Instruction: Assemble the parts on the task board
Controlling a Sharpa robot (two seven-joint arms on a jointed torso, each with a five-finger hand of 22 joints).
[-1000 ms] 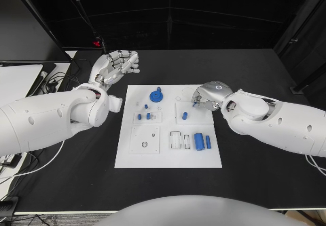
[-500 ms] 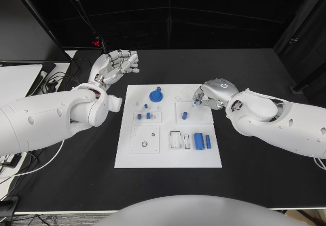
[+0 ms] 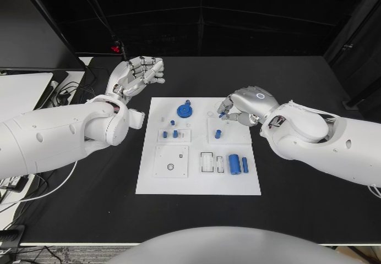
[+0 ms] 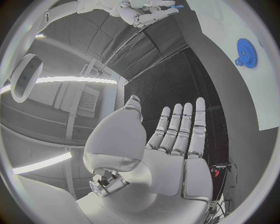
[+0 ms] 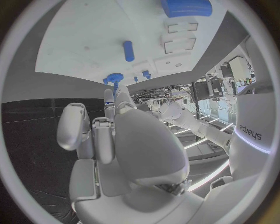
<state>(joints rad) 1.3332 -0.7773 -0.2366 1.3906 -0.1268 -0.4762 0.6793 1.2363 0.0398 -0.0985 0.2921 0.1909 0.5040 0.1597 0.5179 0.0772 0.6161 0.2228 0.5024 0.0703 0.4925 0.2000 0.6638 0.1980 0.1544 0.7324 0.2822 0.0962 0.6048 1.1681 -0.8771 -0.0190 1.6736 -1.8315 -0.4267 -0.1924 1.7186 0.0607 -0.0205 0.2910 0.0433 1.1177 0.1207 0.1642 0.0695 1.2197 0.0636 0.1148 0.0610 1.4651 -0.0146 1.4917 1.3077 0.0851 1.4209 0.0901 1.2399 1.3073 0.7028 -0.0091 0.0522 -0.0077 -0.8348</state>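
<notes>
The white task board (image 3: 199, 179) lies in the middle of the black table. My right hand (image 3: 242, 104) hovers over its far right corner and pinches a small blue part (image 3: 224, 115) at its fingertips; the left wrist view shows this hand (image 4: 143, 14) with the blue part (image 4: 178, 6) sticking out. A blue gear (image 3: 186, 111) stands on the board's far edge, left of that hand. My left hand (image 3: 139, 74) is raised off the board's far left corner, fingers straight and apart, holding nothing. Its flat palm (image 4: 169, 140) shows in the left wrist view.
A blue peg (image 3: 217, 132) lies just below the right hand. A thick blue cylinder (image 3: 234, 164) and a thin blue pin (image 3: 244, 165) lie at the board's right. Small blue pieces (image 3: 170, 133) stand in a left block. Cables and a white surface (image 3: 23, 88) sit at the table's left.
My right hand has shifted a little toward the board's far edge and the gear, still pinching the small blue part. The left hand has hardly moved.
</notes>
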